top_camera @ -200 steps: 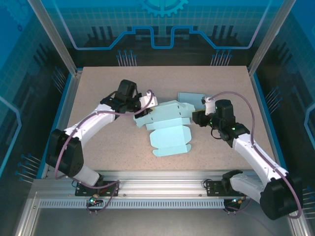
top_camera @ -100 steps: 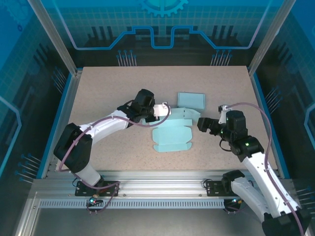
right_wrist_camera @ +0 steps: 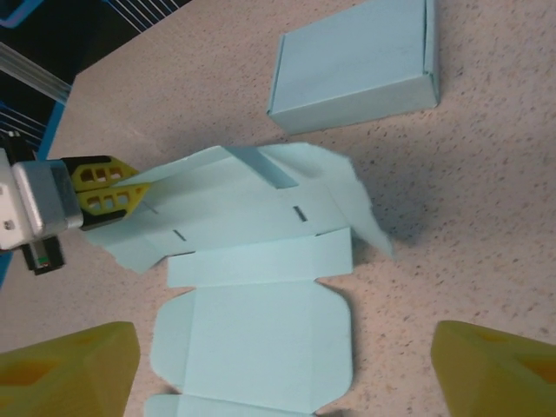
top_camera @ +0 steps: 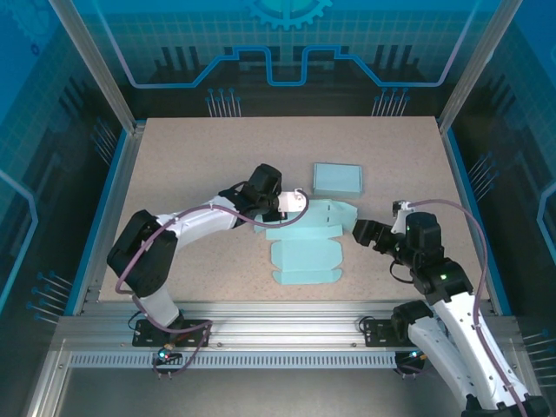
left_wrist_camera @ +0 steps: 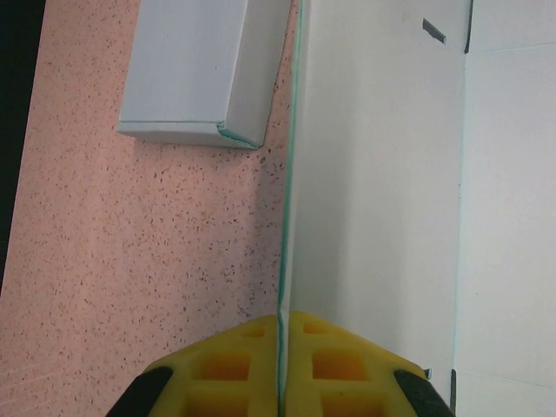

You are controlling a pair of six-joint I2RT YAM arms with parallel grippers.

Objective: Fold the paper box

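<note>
The unfolded light-blue paper box (top_camera: 304,248) lies flat mid-table, its far panels raised a little. My left gripper (top_camera: 300,203) is shut on the sheet's upper left flap; in the left wrist view the yellow fingers (left_wrist_camera: 321,365) pinch the thin paper edge (left_wrist_camera: 284,217) between them. The same gripper (right_wrist_camera: 109,195) appears at the flap in the right wrist view. My right gripper (top_camera: 359,230) hovers open just right of the sheet, touching nothing. Its yellow fingertips (right_wrist_camera: 74,365) stand wide apart, with the sheet's near panel (right_wrist_camera: 261,330) seen between them.
A folded, closed light-blue box (top_camera: 337,178) sits behind the sheet, close to its raised far edge (right_wrist_camera: 352,65). Bare speckled tabletop (top_camera: 191,148) spreads left, right and in front. Aluminium frame posts and blue walls ring the table.
My left gripper has swung right and nearer with the flap, dragging the sheet along. My right gripper has drawn back from the sheet's right edge toward the near right.
</note>
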